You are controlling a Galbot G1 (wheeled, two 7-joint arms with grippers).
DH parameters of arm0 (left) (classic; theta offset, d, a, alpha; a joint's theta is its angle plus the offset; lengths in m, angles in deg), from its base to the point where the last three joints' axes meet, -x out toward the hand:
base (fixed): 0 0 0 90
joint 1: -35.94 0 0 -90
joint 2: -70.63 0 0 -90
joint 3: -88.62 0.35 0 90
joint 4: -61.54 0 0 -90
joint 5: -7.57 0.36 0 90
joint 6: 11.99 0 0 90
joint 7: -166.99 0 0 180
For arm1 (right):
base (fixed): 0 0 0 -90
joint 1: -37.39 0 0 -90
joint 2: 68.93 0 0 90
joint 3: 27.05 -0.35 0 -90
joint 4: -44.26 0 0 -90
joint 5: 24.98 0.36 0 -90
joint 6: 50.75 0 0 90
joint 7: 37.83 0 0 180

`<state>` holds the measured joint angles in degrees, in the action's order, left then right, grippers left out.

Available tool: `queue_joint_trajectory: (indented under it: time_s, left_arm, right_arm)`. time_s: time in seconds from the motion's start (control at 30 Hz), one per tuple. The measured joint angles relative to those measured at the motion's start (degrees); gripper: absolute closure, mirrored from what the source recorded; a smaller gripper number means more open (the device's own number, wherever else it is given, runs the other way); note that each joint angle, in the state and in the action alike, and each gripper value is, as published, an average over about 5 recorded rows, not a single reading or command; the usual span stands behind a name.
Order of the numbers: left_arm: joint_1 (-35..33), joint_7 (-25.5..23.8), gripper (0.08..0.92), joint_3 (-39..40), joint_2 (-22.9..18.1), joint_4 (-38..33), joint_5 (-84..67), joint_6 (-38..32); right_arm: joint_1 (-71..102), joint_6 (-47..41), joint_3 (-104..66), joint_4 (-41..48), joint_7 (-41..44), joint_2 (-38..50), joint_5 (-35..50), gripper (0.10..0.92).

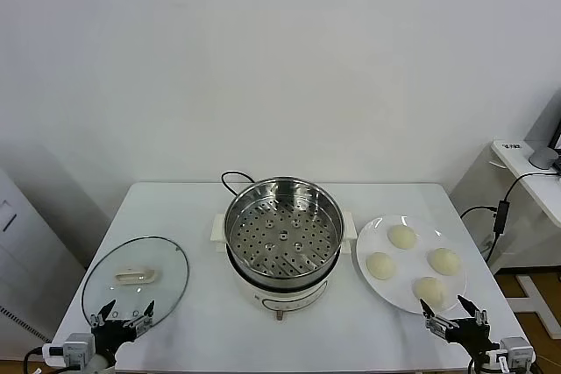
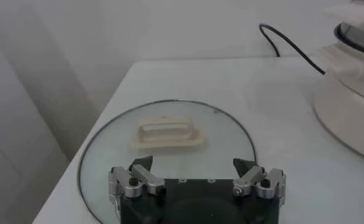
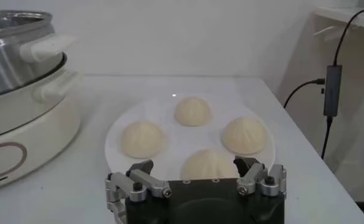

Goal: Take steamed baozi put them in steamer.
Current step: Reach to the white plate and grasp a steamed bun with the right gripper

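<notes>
Right gripper (image 1: 455, 310): you had its jaws spread wide, holding nothing, at the table's near edge.
Steamed baozi (image 1: 401, 236): all four sat on the white plate (image 1: 372, 238) just ahead of your right gripper, the nearest bun almost between its fingertips.
Steamer (image 1: 283, 230): it stood empty, ahead and to that gripper's left.
Left gripper (image 1: 125, 313): you left it open, idle over the glass lid (image 1: 166, 278).

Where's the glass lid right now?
In the head view the glass lid lies flat on the table's left side, left of the steamer, with the open left gripper at its near edge.
</notes>
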<state>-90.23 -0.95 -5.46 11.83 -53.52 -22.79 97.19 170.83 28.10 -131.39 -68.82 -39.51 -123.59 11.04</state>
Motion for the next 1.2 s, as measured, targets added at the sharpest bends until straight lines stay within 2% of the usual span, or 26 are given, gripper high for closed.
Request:
queue_joint_trajectory:
  time_s: [0.23, 0.37, 0.5, 0.73, 0.93, 1.2]
  left_arm:
    - [0.0, 0.0, 0.177, 0.0, 0.1, 0.0, 0.0, 0.0]
    - [-0.3, 0.0, 0.177, 0.0, 0.2, -0.1, 0.2, -0.1]
    - [-0.5, 0.0, 0.177, -0.1, 0.4, -0.1, 0.4, -0.2]
    - [-0.2, 0.1, 0.177, -0.4, 0.7, -0.1, 0.7, 0.0]
    - [-0.2, 0.1, 0.177, -0.4, 0.4, -0.2, 1.2, 0.0]
    - [0.2, 0.1, 0.177, 0.1, -0.1, 0.2, 2.3, -0.1]
  right_arm:
    - [-0.1, -0.1, -0.4, 0.0, 0.5, 0.2, -0.8, 0.203]
    - [-1.1, 0.6, -1.5, 0.6, 1.7, 0.6, -4.7, 0.203]
    - [-3.8, 1.8, -2.8, 1.9, 3.3, 1.4, -13.0, 0.203]
    - [-11.7, 5.3, -2.3, 5.8, 6.9, 4.5, -32.5, 0.203]
    - [-21.4, 8.5, 1.1, 10.8, 13.8, 8.4, -47.8, 0.203]
    - [-36.8, 9.6, 10.1, 17.7, 27.4, 14.8, -56.5, 0.203]
